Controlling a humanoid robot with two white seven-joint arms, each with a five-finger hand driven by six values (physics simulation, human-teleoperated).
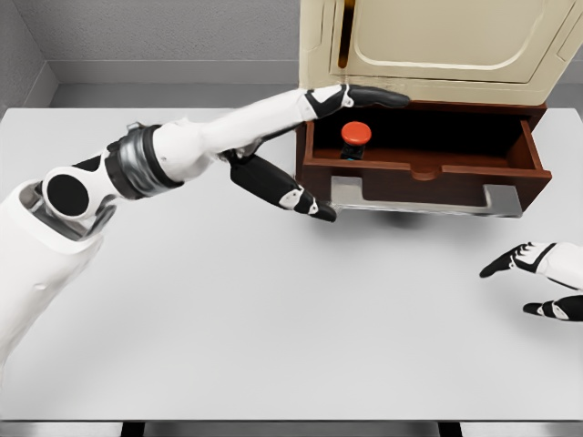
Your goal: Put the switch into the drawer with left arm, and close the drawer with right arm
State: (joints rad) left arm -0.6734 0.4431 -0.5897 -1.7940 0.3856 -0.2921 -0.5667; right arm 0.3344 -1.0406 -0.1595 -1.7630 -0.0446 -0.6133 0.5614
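Observation:
The switch [355,137], with a round red button on a dark base, stands inside the open brown drawer [428,168] toward its left side. My left hand [337,155] reaches from the left to the drawer's left front corner. Its fingers are spread: some extend above the drawer at the cabinet's lower edge, and the thumb hangs below by the drawer front. Nothing is in that hand. My right hand [537,278] rests low over the table at the right edge, fingers relaxed and holding nothing.
A cream cabinet [437,45] sits above the drawer at the back right. The drawer has a grey metal handle [419,198] along its front. A grey table [273,309] spreads below, with a grey wall behind.

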